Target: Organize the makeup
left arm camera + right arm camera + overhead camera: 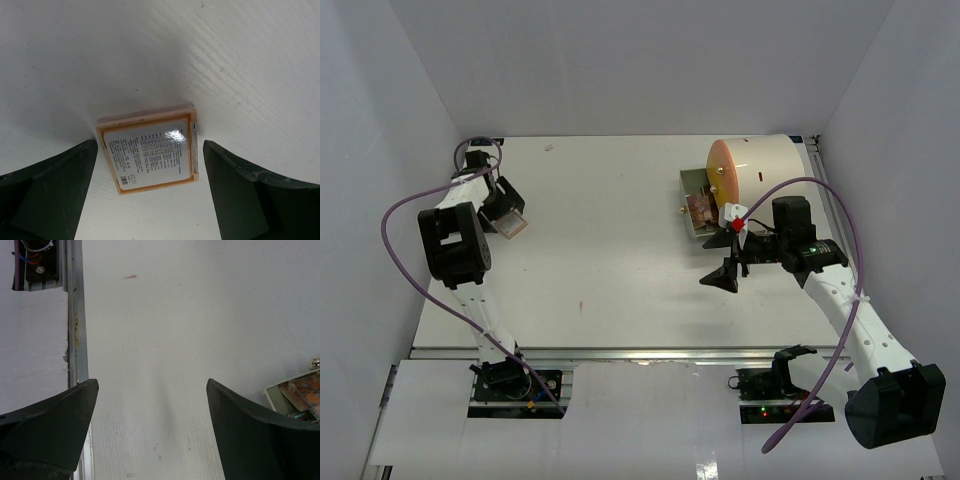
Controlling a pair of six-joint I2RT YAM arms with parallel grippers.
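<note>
A flat peach-edged palette (pixel 147 152) lies label side up on the white table (pixel 250 60), near the left edge of the table in the top view (pixel 514 225). My left gripper (pixel 507 212) hangs over it, open, with one dark finger (pixel 55 185) on each side and not touching it. My right gripper (pixel 732 266) is open over bare table, with nothing between its fingers (pixel 250 425). Just beyond it an open drawer (pixel 690 226) holds brown-pink makeup (pixel 305 390); what else is in it is hidden.
A large cream cylinder with an orange front (pixel 750 168) stands at the back right, behind the drawer. A metal rail (pixel 75 340) runs along the table's near edge. White walls close in the left, back and right sides.
</note>
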